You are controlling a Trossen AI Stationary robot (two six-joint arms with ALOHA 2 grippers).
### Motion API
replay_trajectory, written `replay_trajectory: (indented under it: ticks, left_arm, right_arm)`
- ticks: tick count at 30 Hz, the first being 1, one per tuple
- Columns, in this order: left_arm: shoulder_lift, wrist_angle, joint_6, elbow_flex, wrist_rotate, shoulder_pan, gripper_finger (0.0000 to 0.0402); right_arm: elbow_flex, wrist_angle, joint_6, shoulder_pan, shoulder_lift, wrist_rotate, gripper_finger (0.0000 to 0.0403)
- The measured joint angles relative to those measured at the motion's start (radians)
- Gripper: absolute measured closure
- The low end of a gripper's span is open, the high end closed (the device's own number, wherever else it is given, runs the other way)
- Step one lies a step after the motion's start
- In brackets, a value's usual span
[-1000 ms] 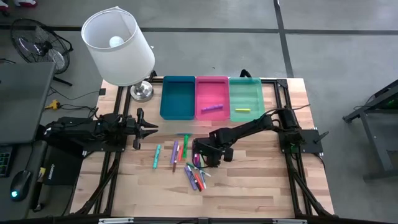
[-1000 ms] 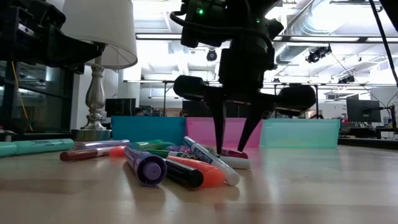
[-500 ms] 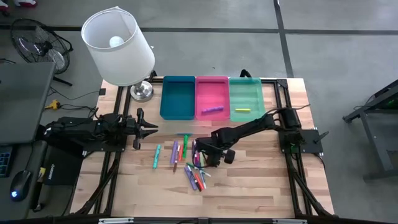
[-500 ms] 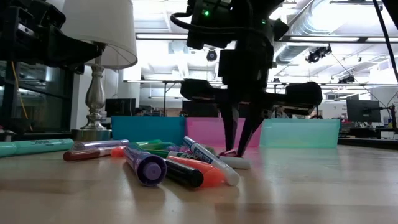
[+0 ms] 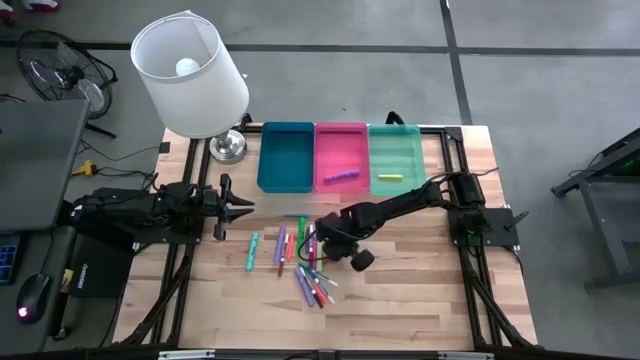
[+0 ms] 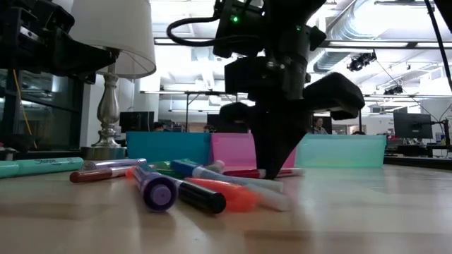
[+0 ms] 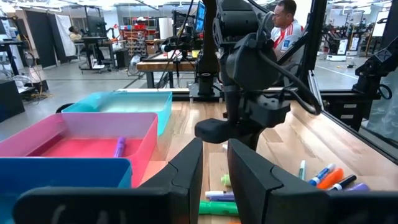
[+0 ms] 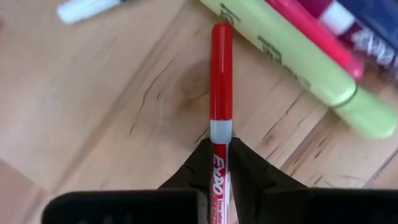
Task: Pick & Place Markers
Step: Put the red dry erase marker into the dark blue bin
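Right wrist view: red marker lengthwise between fingers.

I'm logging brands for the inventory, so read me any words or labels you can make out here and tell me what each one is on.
"EXPO": on the red marker pinched between the right gripper fingers.
Small print under it on the same barrel: too blurred to read.
Print on the yellow-green marker: too blurred to read.
Lettering on the teal marker at the table's edge: too small to read.
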Motion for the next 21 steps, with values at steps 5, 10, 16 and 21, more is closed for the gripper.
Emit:
replay_trajectory:
  ticks: [5,10,16,21]
  left_arm:
    - [0.000,0.000,0.000,0.000,0.000,0.000,0.0328]
    - [0.000,-0.017,0.031,0.000,-0.005,0.000,0.0328]
    - [0.000,-0.024,0.030,0.000,-0.007,0.000,0.0328]
    - [0.000,0.000,0.030,0.000,-0.007,0.000,0.0328]
  right_arm:
    - [-0.001,0.042,0.154,0.001,0.000,-0.011,0.0381]
    - [-0.003,0.069,0.229,0.002,0.000,0.002,0.0381]
    - [-0.006,0.059,0.258,0.005,-0.025,0.049,0.0381]
    - [-0.011,0.054,0.290,0.005,-0.073,0.092,0.0381]
